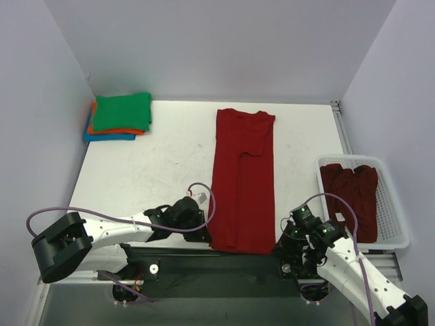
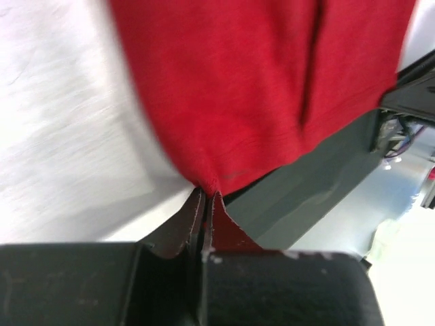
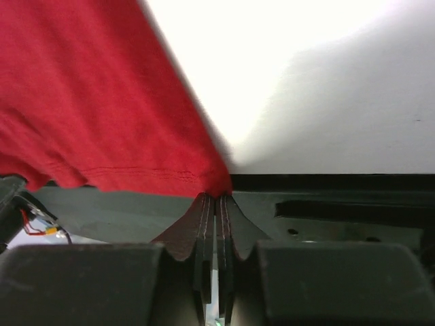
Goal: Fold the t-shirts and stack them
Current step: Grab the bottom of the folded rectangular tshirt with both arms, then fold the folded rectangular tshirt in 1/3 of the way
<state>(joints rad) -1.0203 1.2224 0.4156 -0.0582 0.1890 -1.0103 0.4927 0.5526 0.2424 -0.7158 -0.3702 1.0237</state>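
A dark red t-shirt (image 1: 242,178) lies folded lengthwise into a long strip down the middle of the table, collar end far, hem at the near edge. My left gripper (image 1: 206,234) is shut on the shirt's near left hem corner (image 2: 211,182). My right gripper (image 1: 279,244) is shut on the near right hem corner (image 3: 219,190). Folded shirts are stacked at the far left corner: green (image 1: 122,112) on top, orange (image 1: 112,130) under it, blue (image 1: 105,136) at the bottom. More dark red shirts (image 1: 351,197) lie in the basket.
A white slotted plastic basket (image 1: 394,238) stands at the right edge of the table. The white table (image 1: 149,170) ends in a dark rail (image 1: 204,266) at the near edge, where the arm bases sit. Grey walls close in the left, far and right sides.
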